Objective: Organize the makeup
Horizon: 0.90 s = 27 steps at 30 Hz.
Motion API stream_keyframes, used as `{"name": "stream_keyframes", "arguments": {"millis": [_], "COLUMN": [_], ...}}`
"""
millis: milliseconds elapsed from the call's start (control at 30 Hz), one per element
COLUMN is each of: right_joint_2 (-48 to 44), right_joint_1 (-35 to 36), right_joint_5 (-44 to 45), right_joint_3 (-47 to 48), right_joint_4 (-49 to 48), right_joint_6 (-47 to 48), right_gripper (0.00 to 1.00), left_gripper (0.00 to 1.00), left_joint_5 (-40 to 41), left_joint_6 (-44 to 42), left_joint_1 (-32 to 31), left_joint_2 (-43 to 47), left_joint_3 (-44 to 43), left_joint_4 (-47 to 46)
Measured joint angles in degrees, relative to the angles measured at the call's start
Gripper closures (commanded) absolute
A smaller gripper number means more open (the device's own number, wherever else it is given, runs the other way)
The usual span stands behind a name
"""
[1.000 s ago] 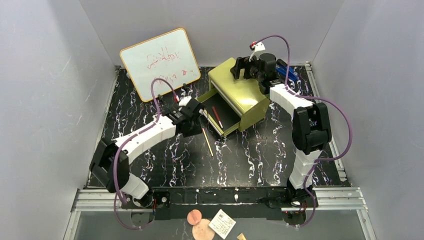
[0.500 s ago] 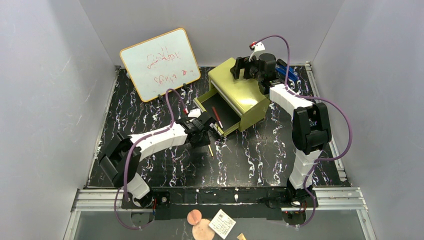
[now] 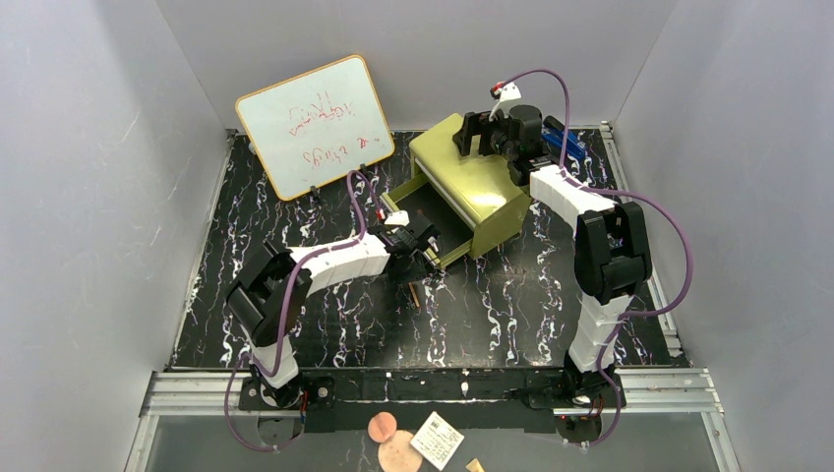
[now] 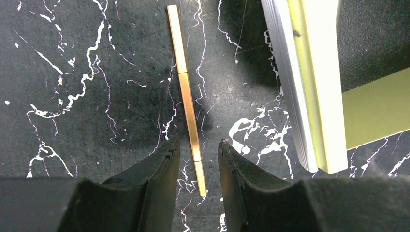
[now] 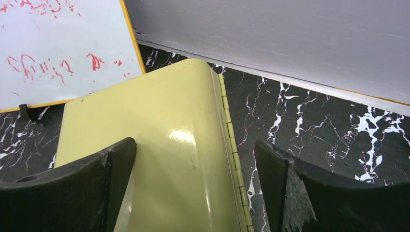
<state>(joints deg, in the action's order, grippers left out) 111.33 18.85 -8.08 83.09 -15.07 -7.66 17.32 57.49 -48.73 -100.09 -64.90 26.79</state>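
Hidden or unclear
- Drawer (image 4: 313, 72), pulled out of the chest (image 5: 159, 125): the left arm covers part of its inside in the top view, and the left wrist view shows only a dark corner. Its contents cannot be told
- Pencil (image 4: 186, 99), tan: in the top view only a short end shows past the arm. The left wrist view shows its length
- Whiteboard (image 3: 315, 123): red writing, not legible
- Below the near rail: a few small flat things, one cut off by the frame edge, kind unclear

Count
- Pencil, tan: one, lying flat on the black marbled table (image 4: 87, 72), just beside the drawer front and apart from it
- Chest, olive-yellow: one, with one drawer seen open
- Whiteboard: one, propped at the back left
- Arms: two

Hands
- Left gripper (image 4: 198, 162): fingers (image 4: 154, 188) a little apart, either side of the pencil's near end. Bare table shows on each side of the pencil, so it is not clamped
- Right gripper (image 5: 193, 183): fingers wide apart over the chest's top, nothing between them. Whether they touch the chest cannot be told
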Motion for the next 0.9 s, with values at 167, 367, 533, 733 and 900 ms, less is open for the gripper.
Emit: {"name": "stream_keyframes", "arguments": {"millis": [167, 367, 533, 733, 900], "right_joint_2": [0.00, 0.00, 0.00, 0.00, 0.00], "right_joint_1": [0.00, 0.00, 0.02, 0.04, 0.04], "right_joint_5": [0.00, 0.02, 0.04, 0.09, 0.09], "right_joint_3": [0.00, -0.02, -0.02, -0.02, -0.02], "right_joint_4": [0.00, 0.00, 0.00, 0.00, 0.00], "right_joint_6": [0.00, 0.00, 0.00, 0.00, 0.00], "right_gripper": [0.01, 0.01, 0.01, 0.01, 0.01], "left_gripper": [0.67, 0.69, 1.00, 1.00, 1.00], "left_joint_5": [-0.17, -1.31, -1.81, -2.84, -3.06], "left_joint_6": [0.42, 1.33, 2.25, 3.13, 3.21], "left_joint_1": [0.02, 0.39, 0.87, 1.42, 1.68], "left_joint_2": [-0.39, -2.47, -2.29, -1.68, -1.42], "left_joint_3": [0.02, 0.85, 2.10, 3.69, 4.15], "left_joint_4": [-0.81, -3.85, -6.43, -9.05, -9.90]}}
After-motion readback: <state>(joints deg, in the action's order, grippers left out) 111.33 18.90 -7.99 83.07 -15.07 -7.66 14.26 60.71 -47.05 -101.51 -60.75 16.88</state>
